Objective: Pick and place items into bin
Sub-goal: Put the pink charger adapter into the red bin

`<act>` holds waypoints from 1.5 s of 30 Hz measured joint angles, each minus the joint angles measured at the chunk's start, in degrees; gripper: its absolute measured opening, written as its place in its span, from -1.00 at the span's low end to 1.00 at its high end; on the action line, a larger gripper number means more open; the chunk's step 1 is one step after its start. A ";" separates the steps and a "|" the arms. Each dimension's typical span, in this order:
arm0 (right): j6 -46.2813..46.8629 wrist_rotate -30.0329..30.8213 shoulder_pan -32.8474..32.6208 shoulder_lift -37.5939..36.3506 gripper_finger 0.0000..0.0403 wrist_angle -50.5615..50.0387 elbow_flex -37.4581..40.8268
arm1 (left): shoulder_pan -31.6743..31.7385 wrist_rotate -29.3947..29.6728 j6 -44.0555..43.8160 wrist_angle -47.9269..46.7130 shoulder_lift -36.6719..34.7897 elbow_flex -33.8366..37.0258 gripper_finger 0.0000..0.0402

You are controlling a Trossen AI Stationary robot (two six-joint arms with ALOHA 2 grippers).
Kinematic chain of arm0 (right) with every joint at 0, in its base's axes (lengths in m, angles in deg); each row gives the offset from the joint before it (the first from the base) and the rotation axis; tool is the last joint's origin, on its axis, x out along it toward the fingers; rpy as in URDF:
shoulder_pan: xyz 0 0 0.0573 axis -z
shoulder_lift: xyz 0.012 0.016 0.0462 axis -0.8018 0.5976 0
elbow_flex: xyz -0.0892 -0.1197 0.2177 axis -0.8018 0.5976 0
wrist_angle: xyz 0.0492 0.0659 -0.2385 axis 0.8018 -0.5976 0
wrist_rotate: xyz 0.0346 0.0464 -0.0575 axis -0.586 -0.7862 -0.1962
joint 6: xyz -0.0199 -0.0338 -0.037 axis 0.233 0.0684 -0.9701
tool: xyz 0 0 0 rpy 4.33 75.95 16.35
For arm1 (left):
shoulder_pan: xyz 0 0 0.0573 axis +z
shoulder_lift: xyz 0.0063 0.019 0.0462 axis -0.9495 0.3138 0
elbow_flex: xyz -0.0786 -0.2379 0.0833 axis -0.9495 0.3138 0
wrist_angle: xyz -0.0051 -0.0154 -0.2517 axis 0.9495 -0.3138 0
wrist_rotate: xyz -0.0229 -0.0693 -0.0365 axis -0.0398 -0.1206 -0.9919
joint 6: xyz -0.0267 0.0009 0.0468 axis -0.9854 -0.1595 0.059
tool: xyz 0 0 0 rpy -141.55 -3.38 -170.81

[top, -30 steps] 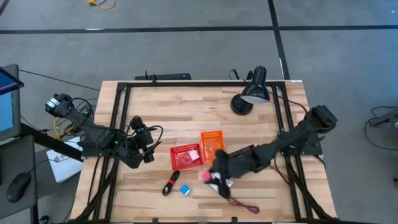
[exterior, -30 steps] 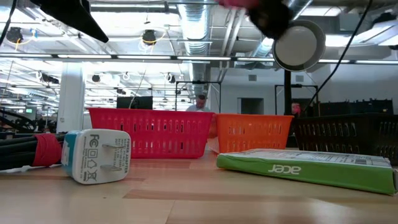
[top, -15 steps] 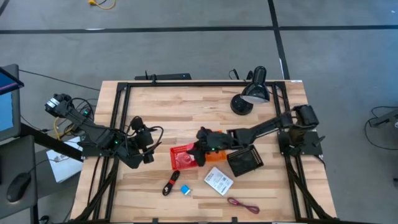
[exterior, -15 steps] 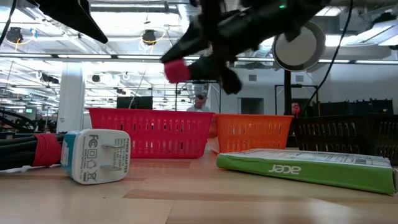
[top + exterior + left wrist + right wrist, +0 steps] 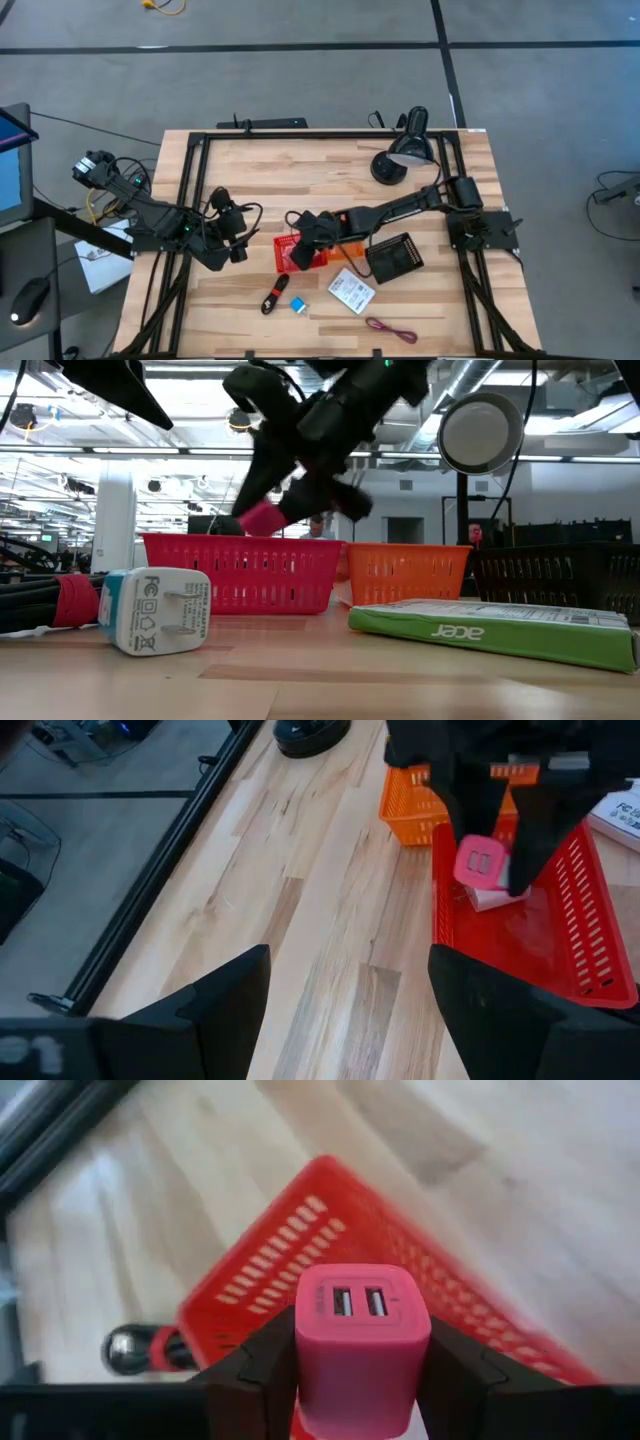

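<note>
- The right gripper [image 5: 304,250] is closed on the bright pink cube [image 5: 362,1340], a charger block with two ports facing forward.
- The cube is held above the red basket [image 5: 283,245], whose open floor lies directly beneath it; a pale block [image 5: 492,899] already rests inside.
- Release is judged the coming move; only a short descent appears needed.
- The left gripper [image 5: 350,995] waits beside the basket, open and empty.

Pale wood worktop [image 5: 300,165] inside a black frame. On it: red basket [image 5: 296,243] touching orange basket [image 5: 343,221], black basket [image 5: 396,258], desk lamp [image 5: 398,158] at the far edge. Nearer the front: black cable bundled with a red strap [image 5: 274,293], blue cube [image 5: 298,305], flat white-and-green box [image 5: 351,290], maroon cord [image 5: 391,330].
</note>
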 joint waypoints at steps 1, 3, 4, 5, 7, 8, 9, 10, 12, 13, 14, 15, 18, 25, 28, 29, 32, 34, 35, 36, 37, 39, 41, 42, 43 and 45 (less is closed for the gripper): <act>0.75 1.32 -0.16 0.54 -0.27 -1.50 -2.02 | 0.02 -0.02 0.00 0.04 0.02 0.00 0.31; 1.58 2.92 -0.32 1.14 -0.27 -4.32 -4.72 | 0.02 -0.02 0.00 0.08 0.00 0.00 0.31; 1.73 2.93 -0.42 1.59 -0.28 -6.23 -5.85 | 0.00 -0.02 0.00 0.13 0.00 0.00 0.31; 2.55 2.89 -0.55 2.20 -0.28 -6.61 -6.84 | 0.02 -0.04 -0.02 0.11 0.02 0.00 0.31; 5.38 2.02 -0.66 3.46 -0.28 -7.46 -8.20 | 0.02 -0.04 -0.03 0.16 0.00 0.00 0.31; 6.95 1.14 -0.74 3.75 -0.28 -7.86 -8.43 | 0.02 -0.04 -0.07 0.23 0.01 0.00 0.31; 8.45 0.53 -0.85 3.85 -0.28 -8.73 -8.43 | 0.02 -0.07 -0.21 0.21 0.02 0.00 0.31; 9.93 0.48 -1.07 3.85 -0.27 -9.46 -8.43 | 0.01 -0.06 -0.49 0.21 0.01 0.00 0.31; 12.93 0.90 -1.43 3.76 -0.26 -10.98 -8.46 | 0.00 -0.05 -1.16 0.14 0.02 0.00 0.31; 14.34 1.43 -1.65 3.74 -0.26 -12.25 -8.47 | 0.02 -0.06 -1.40 0.04 0.02 0.00 0.31; 15.62 2.24 -1.88 3.74 -0.26 -13.12 -8.45 | 0.01 -0.04 -1.49 0.07 0.02 0.00 0.31; 16.51 2.90 -2.08 3.76 -0.27 -13.39 -8.43 | 0.02 -0.04 -1.49 0.07 0.02 0.00 0.31; 19.07 3.44 -2.45 3.76 -0.27 -12.40 -8.45 | 0.02 -0.04 -1.38 0.07 0.02 0.00 0.31; 20.92 3.39 -2.87 7.36 -0.26 -11.15 -8.26 | 0.01 -0.04 -1.42 -0.04 0.00 0.00 0.31; 20.86 1.69 -2.55 9.18 -0.26 -8.36 -8.57 | 0.01 -0.04 -1.32 -0.02 0.02 0.00 0.31; 20.63 0.89 -2.42 9.19 -0.25 -9.18 -8.43 | 0.01 -0.04 -1.28 -0.03 0.00 0.00 0.31; 20.70 0.46 -1.98 9.76 -0.22 -8.47 -8.52 | 0.01 -0.04 -1.27 -0.21 0.02 0.00 0.31; 20.45 0.11 -1.64 9.79 -0.21 -9.15 -8.43 | 0.02 -0.07 -1.17 -0.24 0.02 0.00 0.31; 20.21 -0.30 -1.52 9.69 -0.20 -8.88 -8.43 | 0.02 -0.05 -0.92 -0.22 0.02 0.00 0.31; 19.96 -0.73 -1.30 9.52 -0.20 -8.63 -8.43 | 0.02 -0.04 -0.77 -0.22 0.02 0.00 0.31; 19.39 -1.17 -1.15 9.38 -0.19 -8.60 -8.45 | 0.02 -0.04 -0.73 -0.24 0.02 0.00 0.31; 17.82 -2.55 -0.92 9.35 -0.17 -8.08 -8.44 | 0.01 -0.06 -0.70 -0.22 0.02 0.00 0.31; 15.55 -3.76 -0.88 9.36 -0.15 -6.87 -8.43 | 0.02 -0.04 -0.68 -0.22 0.02 0.00 0.31; 14.06 -4.03 -0.91 9.36 -0.14 -5.66 -8.43 | 0.02 -0.04 -0.68 -0.22 0.02 0.00 0.31; 12.88 -4.28 -0.93 9.36 -0.13 -4.95 -8.47 | 0.02 -0.04 -0.68 -0.24 0.02 0.00 0.31; 12.62 -5.67 -0.74 9.36 -0.11 -4.55 -8.46 | 0.02 -0.04 -0.67 -0.22 0.02 0.00 0.31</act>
